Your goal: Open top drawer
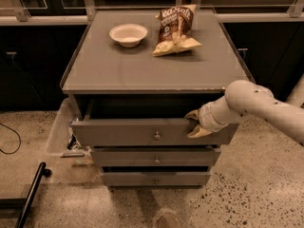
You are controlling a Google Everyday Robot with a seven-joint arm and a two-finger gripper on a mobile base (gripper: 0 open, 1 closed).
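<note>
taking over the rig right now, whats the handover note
The gripper is at the right end of the top drawer front, up against its upper edge.
The top drawer is pulled partly out of the cabinet, with a dark gap behind its front.
Done: opening has begun.
Left: probably pull it further out, then back the gripper off.
The two lower drawers sit further in.

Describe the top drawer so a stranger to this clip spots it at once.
Find the grey cabinet with a white bowl and chip bag on top. The top drawer is the uppermost of three on its front, with the gripper at its right end. It sticks out farthest, and its front is taller and wider than the two lower drawers.
</note>
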